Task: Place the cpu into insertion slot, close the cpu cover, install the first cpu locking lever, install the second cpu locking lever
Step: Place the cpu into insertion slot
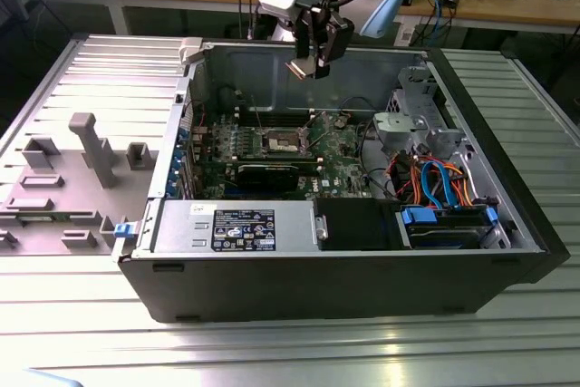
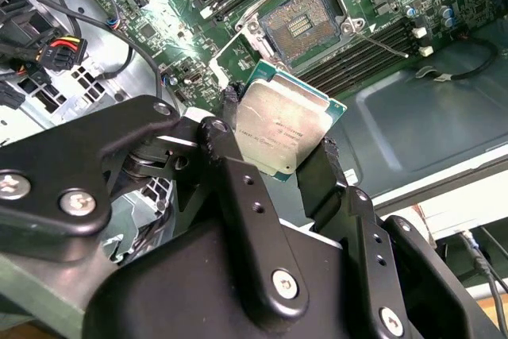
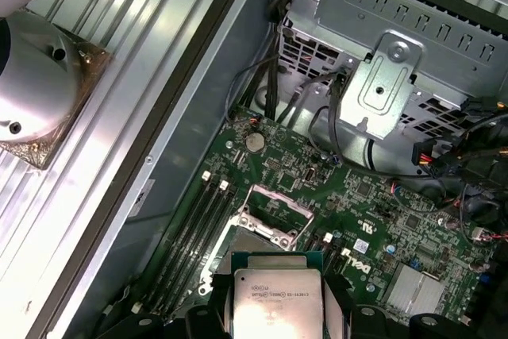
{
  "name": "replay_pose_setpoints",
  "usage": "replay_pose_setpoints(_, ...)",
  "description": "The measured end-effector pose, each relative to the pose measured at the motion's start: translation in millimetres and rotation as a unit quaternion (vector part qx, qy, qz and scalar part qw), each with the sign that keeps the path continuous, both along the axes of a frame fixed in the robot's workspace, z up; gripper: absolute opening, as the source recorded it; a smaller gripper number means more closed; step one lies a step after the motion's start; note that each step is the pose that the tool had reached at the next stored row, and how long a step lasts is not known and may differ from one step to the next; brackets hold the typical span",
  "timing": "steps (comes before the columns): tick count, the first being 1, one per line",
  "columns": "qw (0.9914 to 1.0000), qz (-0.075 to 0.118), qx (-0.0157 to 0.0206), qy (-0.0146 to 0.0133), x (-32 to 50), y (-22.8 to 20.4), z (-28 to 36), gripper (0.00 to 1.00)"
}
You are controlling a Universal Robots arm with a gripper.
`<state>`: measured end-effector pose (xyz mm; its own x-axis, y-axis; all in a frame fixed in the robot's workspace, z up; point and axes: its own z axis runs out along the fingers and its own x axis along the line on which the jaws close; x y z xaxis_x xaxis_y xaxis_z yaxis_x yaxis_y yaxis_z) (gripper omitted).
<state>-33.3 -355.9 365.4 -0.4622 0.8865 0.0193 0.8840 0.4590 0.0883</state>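
My gripper (image 1: 313,59) hangs above the open computer case, shut on the cpu (image 1: 303,68) by two opposite edges. In both wrist views the cpu (image 2: 282,129) (image 3: 278,299) shows its silver-grey top between the black fingers (image 2: 228,121). It is held in the air, tilted and well above the green motherboard. The insertion slot (image 2: 305,25) (image 1: 281,140) lies bare below it, its dark gold-speckled centre showing. The cpu cover (image 3: 279,194) stands swung open at one side of the slot. A thin wire locking lever (image 2: 381,41) sticks out beside the slot.
Long black memory slots (image 3: 194,224) flank the socket. A grey metal drive cage (image 1: 412,120) with bundled cables (image 1: 435,178) stands at the exterior view's right. A power supply (image 1: 240,228) runs along the case front. The case walls ring the board.
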Motion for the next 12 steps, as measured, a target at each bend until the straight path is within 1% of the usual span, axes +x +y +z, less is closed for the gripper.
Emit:
replay_pose_setpoints(4, 0.99997, -0.008, 0.0000, 0.0000, 0.0, 0.0, 0.0, 0.55)
replay_pose_setpoints(7, 0.99980, -0.020, 0.0000, 0.0000, 0.0, 0.0, 0.0, 0.55)
replay_pose_setpoints(12, 0.99905, -0.044, 0.0000, 0.0000, 0.0, 0.0, 0.0, 0.55)
